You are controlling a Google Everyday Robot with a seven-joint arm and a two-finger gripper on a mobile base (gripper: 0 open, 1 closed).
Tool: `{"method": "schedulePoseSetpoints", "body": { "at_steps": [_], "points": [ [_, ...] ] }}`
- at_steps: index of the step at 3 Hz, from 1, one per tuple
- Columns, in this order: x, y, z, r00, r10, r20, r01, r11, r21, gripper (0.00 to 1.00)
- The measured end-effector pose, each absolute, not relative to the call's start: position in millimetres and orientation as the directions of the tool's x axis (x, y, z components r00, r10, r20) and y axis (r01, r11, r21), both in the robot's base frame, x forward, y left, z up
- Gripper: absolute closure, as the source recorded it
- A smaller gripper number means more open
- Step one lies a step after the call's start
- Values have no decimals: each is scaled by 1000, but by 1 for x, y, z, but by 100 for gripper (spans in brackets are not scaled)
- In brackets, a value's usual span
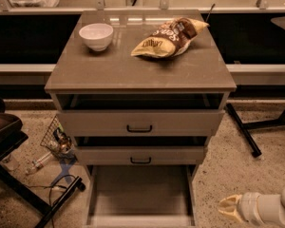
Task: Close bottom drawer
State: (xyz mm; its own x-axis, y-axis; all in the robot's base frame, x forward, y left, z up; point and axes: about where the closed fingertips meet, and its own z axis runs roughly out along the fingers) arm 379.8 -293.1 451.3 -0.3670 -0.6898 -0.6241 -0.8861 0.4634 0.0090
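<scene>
The bottom drawer (140, 194) of the grey-tan cabinet (140, 68) is pulled far out; its long flat tray is empty and its front sits at the lower edge of the view, handle hidden. The middle drawer (140, 155) and top drawer (139, 122), each with a black bar handle, stand slightly open. My gripper (228, 208) is cream-coloured, low at the right, beside the bottom drawer's right side and apart from it, pointing left.
A white bowl (96, 35) and a chip bag (168, 37) lie on the cabinet top. A wire basket (57, 139), a bottle and cables lie on the floor at left, by a dark stand (9, 141). A black table leg (243, 129) stands at right.
</scene>
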Motion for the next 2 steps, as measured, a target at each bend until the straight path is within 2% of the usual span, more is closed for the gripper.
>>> {"method": "schedulePoseSetpoints", "body": {
  "at_steps": [2],
  "points": [
    [321, -286, 346, -374, -617, -692, -893, 441, 89, 100]
  ]
}}
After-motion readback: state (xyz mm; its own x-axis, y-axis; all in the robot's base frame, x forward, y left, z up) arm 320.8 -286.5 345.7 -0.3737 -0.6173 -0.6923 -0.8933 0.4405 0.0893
